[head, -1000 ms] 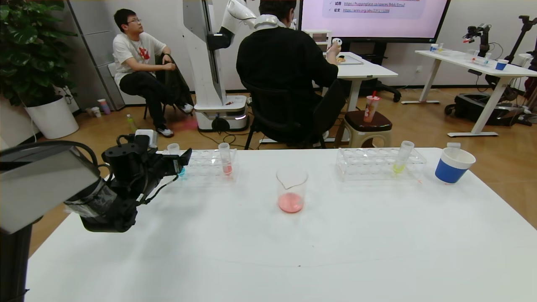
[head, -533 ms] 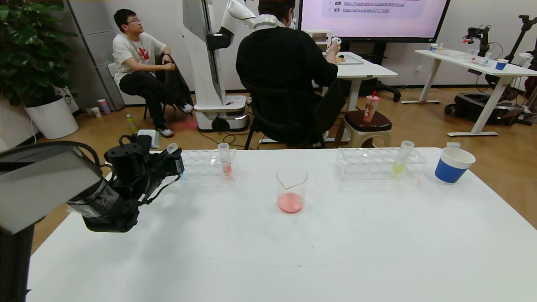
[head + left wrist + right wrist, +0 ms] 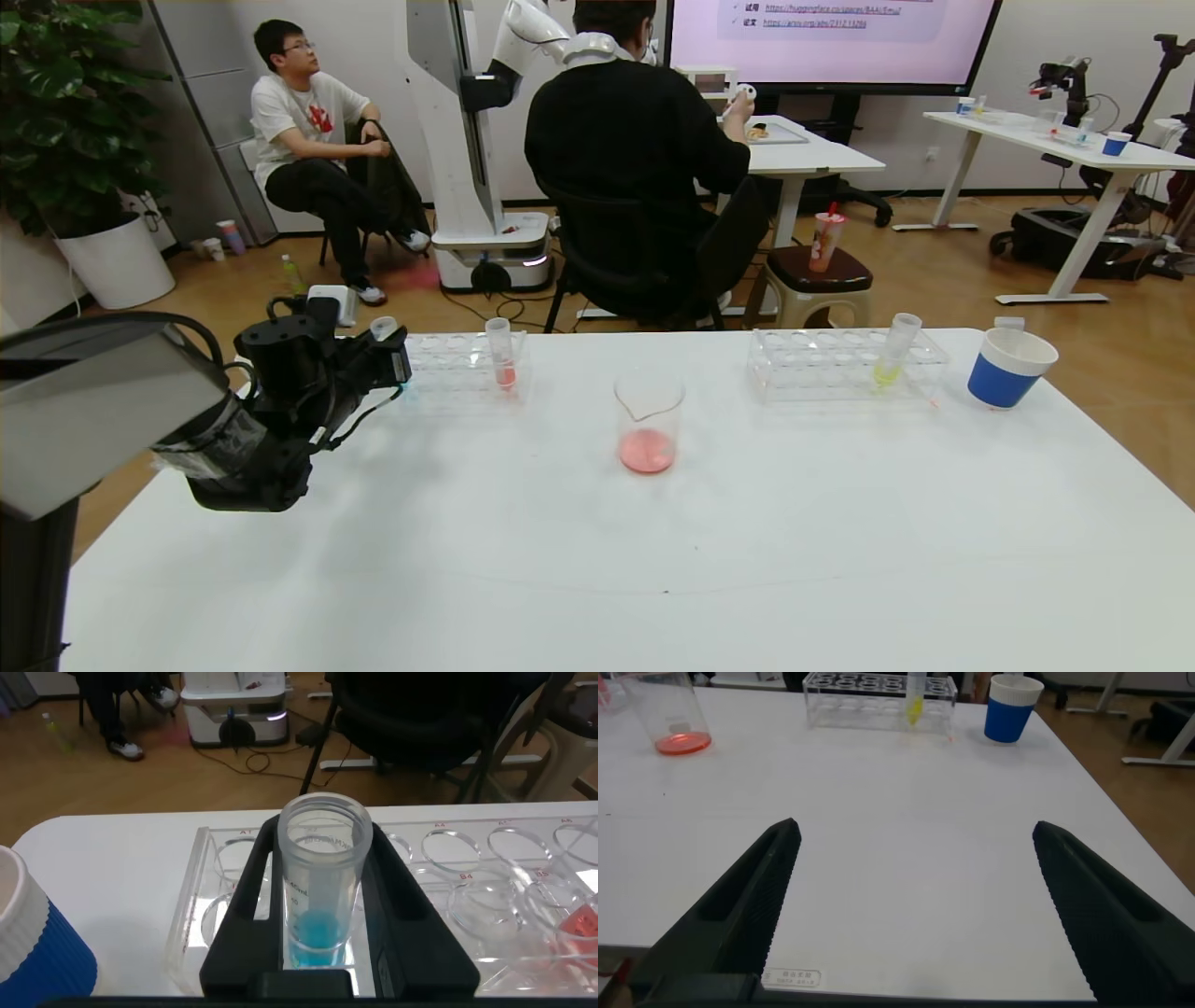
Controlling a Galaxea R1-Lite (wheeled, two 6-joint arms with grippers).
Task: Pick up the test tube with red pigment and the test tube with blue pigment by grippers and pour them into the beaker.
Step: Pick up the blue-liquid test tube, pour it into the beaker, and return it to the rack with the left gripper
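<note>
At the left of the head view we see our left gripper at the near end of the clear rack, its fingers pinching the test tube with blue pigment, which stands upright in a rack hole, though we cannot tell whether its tip has left the hole. The beaker sits mid-frame on the white table holding a little red liquid, and another tube with reddish liquid stands upright in the same rack. Our right gripper hangs above bare tabletop with its fingers spread wide, showing only in its own wrist view.
</note>
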